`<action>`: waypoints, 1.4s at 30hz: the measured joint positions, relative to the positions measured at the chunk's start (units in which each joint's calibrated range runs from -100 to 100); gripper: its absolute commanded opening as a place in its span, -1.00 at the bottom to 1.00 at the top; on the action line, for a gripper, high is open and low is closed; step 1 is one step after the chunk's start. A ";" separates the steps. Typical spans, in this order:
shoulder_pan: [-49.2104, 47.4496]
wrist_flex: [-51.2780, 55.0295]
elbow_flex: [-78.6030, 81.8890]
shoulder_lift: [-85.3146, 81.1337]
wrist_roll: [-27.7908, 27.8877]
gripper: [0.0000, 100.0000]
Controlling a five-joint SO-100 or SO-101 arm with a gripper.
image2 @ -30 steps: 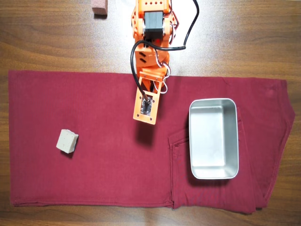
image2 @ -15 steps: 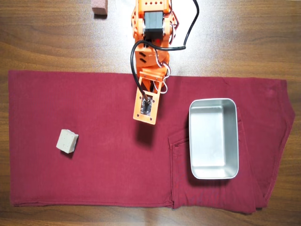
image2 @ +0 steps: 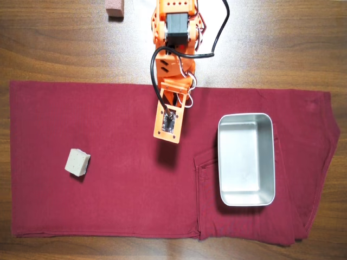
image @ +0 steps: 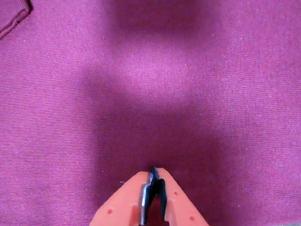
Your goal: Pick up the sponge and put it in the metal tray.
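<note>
1. Here, the overhead view shows the orange two-finger hand held over the middle of the dark red cloth, pointing toward the cloth's lower edge in the picture.
2. In the wrist view the hand has its two orange fingers pressed together at the tips, with only the dark pads showing as a thin line between them, and nothing is clamped there.
3. The small pale beige-grey speckled sponge block lies on the cloth toward the left side of the overhead view, well apart from the hand and turned a little askew to the cloth's edges.
4. The shiny silver rectangular metal tray with rounded corners sits on the right part of the cloth, long side running up and down the picture, with nothing inside it.
5. The hand lies between the sponge and the tray, nearer the tray.
6. A pinkish-brown block rests on the bare brown wooden worktop at the top edge, left of the orange arm.
7. The wrist view shows only cloth under the hand, with a seam in its upper left corner.
</note>
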 measured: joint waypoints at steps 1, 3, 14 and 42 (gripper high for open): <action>0.00 0.00 0.00 0.00 0.00 -1.00; -0.40 0.00 -0.09 0.09 0.00 -1.00; 16.45 -20.94 -47.70 41.84 1.61 -0.49; 58.42 -9.77 -117.59 121.70 9.72 -0.12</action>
